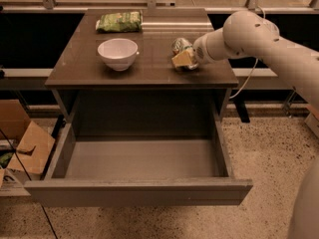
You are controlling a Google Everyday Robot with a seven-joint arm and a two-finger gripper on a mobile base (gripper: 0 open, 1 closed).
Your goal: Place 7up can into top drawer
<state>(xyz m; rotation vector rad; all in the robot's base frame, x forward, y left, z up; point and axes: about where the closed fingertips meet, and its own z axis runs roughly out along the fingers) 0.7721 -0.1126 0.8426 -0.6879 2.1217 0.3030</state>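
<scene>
The 7up can (181,45), green and white, sits tilted at the right side of the dark brown table top (149,71). My gripper (184,59) reaches in from the right and is closing around the can, with one yellowish finger (180,59) across its front. The lower part of the can is hidden behind that finger. The top drawer (142,159) is pulled fully open below the table's front edge. Its grey floor holds nothing, and its flat front panel (139,192) is nearest the camera.
A white bowl (118,53) stands left of centre on the table. A flat green snack bag (119,22) lies at the back left. Cardboard boxes (22,146) sit on the floor to the left. A cable (246,86) hangs at the right.
</scene>
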